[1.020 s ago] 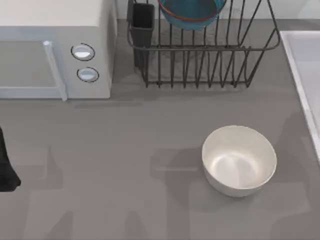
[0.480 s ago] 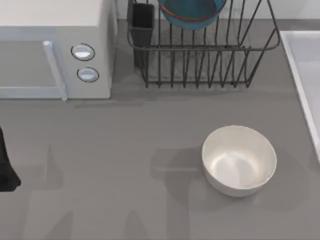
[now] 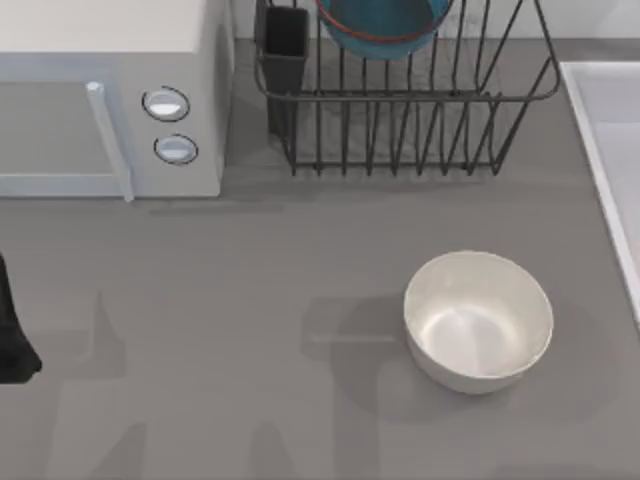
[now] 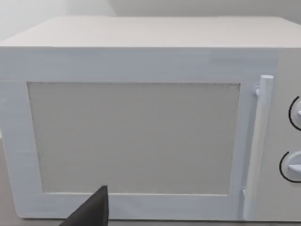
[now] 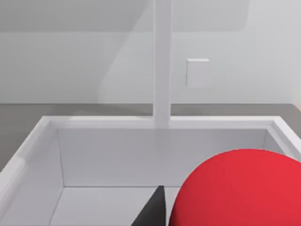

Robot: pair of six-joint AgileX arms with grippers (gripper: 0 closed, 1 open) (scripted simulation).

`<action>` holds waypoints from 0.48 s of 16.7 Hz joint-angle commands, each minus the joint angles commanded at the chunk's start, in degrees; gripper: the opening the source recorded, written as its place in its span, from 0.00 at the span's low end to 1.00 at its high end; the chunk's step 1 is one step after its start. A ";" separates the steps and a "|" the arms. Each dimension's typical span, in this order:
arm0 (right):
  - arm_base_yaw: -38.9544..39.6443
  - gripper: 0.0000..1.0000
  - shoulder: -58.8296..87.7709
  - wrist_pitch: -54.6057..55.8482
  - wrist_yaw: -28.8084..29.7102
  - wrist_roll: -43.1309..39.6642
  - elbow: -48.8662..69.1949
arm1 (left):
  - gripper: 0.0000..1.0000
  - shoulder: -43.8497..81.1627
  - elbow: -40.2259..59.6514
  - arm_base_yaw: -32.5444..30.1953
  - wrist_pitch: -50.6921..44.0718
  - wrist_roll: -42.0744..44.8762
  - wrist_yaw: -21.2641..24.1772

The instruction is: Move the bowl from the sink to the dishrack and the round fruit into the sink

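Observation:
The teal-blue bowl [image 3: 382, 22] with its reddish rim rests inside the black wire dishrack [image 3: 420, 120] at the back of the table. In the right wrist view the round fruit [image 5: 240, 188], a smooth red ball, looms close, with one dark finger [image 5: 154, 209] against its side. My right gripper [image 5: 211, 207] is shut on it, held above the pale sink [image 5: 141, 165]. The sink's rim [image 3: 600, 150] also runs along the table's right edge. My left gripper [image 4: 91, 214] is parked in front of the microwave.
A white microwave [image 3: 110, 100] fills the back left. A plain white bowl [image 3: 478, 320] stands right of centre on the grey table. A dark utensil cup [image 3: 285, 45] sits at the rack's left corner. A faucet post [image 5: 162, 61] rises behind the sink. My left arm [image 3: 12, 330] is at the left edge.
Faint shadows on the table around the white bowl have shifted slightly. The bowls, the rack and the left arm have not moved.

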 joint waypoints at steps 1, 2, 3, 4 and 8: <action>0.00 0.00 0.00 0.00 0.00 0.00 0.00 | 1.00 0.00 0.00 0.00 0.00 0.00 0.00; 0.00 0.08 0.00 0.00 0.00 0.00 0.00 | 1.00 0.00 0.00 0.00 0.00 0.00 0.00; 0.00 0.15 0.00 0.00 0.00 0.00 0.00 | 1.00 0.00 0.00 0.00 0.00 0.00 0.00; 0.00 0.23 0.00 0.00 0.00 0.00 0.00 | 1.00 0.00 0.00 0.00 0.00 0.00 0.00; 0.00 0.53 0.00 0.00 0.00 0.00 0.00 | 1.00 0.00 0.00 0.00 0.00 0.00 0.00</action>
